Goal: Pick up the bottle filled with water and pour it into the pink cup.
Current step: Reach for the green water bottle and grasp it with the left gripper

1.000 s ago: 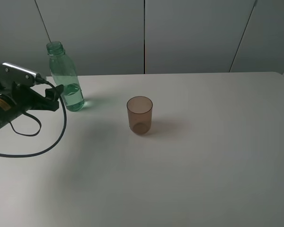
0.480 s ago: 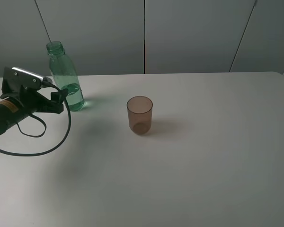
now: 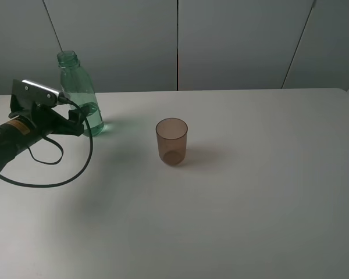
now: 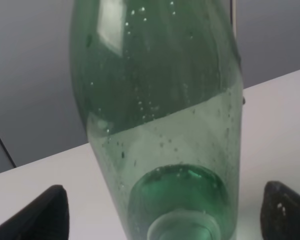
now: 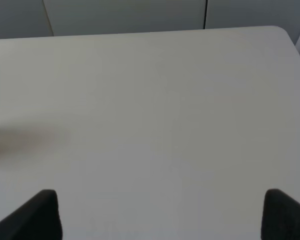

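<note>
White table (image 3: 267,192): bottle (image 3: 75,87) upright far-left; pink cup (image 3: 171,141) upright nr centre.

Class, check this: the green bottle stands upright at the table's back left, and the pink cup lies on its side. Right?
No. The exterior high view shows the pink cup standing upright, mouth up. The green bottle does stand upright at the back left of the table.

The bottle (image 3: 80,96) is clear green — darkest at its base, flecked with pale droplets. The pink cup (image 3: 171,141) is translucent brownish-pink. The table (image 3: 250,192) is white, the wall (image 3: 232,40) grey with dark seams. The left gripper (image 3: 75,121) is black — a tiny label (image 3: 16,128) on its arm looks yellowish, hard to tell.
</note>
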Motion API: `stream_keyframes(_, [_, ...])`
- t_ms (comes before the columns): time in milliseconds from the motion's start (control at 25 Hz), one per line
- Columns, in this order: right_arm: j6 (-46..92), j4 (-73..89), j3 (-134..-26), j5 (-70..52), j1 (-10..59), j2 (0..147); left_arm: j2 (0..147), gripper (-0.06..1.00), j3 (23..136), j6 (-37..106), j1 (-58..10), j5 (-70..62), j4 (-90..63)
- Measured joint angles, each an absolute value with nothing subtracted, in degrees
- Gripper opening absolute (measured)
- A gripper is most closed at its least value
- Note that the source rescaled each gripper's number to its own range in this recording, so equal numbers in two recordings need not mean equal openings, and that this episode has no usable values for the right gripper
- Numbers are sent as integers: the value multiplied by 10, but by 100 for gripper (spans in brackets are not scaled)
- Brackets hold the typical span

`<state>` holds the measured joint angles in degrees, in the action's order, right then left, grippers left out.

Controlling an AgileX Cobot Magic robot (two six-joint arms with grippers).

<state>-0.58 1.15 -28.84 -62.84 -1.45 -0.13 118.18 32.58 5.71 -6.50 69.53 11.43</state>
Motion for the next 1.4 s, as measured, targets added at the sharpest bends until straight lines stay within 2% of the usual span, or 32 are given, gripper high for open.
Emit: stream_keyframes(1400, [-6, 12, -288, -628, -15, -1, 1265, 96, 430, 52, -84, 695, 121])
